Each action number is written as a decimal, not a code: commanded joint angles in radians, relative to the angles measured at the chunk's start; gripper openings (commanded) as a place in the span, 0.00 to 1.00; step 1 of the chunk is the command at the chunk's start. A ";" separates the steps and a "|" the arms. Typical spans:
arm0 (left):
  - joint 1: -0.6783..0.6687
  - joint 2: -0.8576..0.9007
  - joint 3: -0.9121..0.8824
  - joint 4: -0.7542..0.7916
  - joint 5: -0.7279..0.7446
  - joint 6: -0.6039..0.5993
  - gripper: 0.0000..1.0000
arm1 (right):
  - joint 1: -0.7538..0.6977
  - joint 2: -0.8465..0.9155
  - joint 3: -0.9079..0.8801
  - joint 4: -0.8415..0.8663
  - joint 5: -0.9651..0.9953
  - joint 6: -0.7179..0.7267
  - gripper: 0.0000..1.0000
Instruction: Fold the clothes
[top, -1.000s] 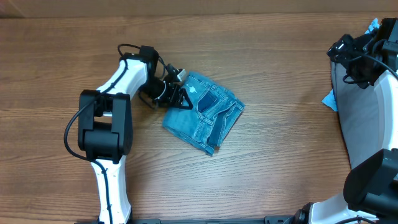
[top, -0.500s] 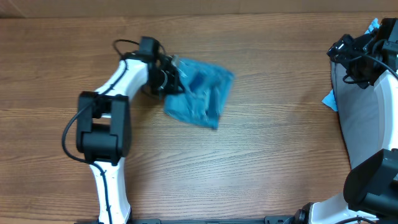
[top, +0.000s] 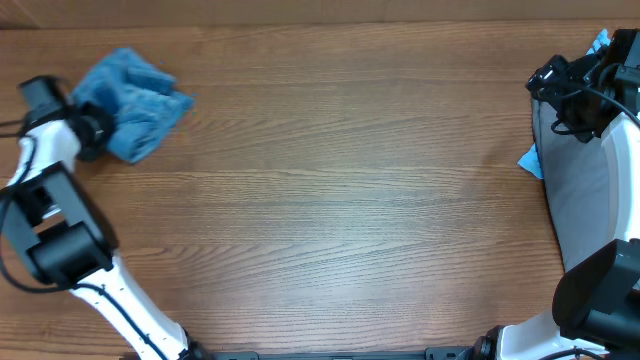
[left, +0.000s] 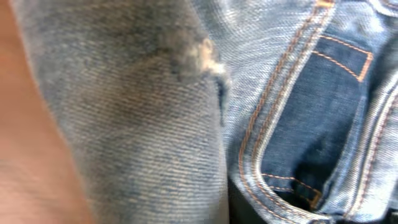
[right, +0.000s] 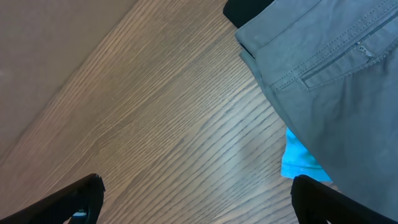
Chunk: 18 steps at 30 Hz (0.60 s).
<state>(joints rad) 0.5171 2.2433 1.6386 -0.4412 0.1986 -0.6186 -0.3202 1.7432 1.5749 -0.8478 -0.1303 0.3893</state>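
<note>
Though bundled overhead, jeans (top: 135, 100) show stitching (left: 277, 87) close.

Faded light-blue jeans (top: 135, 100), orange stitching (left: 272, 93), grey shorts (right: 348, 93), wood-grain table (top: 350, 220)

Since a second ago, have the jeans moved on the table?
Yes. The jeans went left and toward the far edge, away from the grey shorts at the right, which stayed put.

Robot lab bench: wood-grain table (top: 350, 200), left arm (top: 55, 235), right arm (top: 600, 295).
</note>
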 joint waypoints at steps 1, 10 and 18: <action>0.045 0.027 -0.013 -0.027 -0.068 -0.210 0.13 | -0.001 0.002 0.017 0.005 0.006 0.005 1.00; 0.024 0.027 -0.013 0.016 -0.068 -0.415 0.29 | -0.001 0.002 0.017 0.005 0.006 0.005 1.00; -0.112 0.033 -0.014 0.111 -0.183 -0.515 0.27 | -0.001 0.002 0.017 0.005 0.006 0.005 1.00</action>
<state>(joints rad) 0.4858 2.2436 1.6329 -0.3801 0.0887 -1.0733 -0.3202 1.7432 1.5749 -0.8471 -0.1299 0.3893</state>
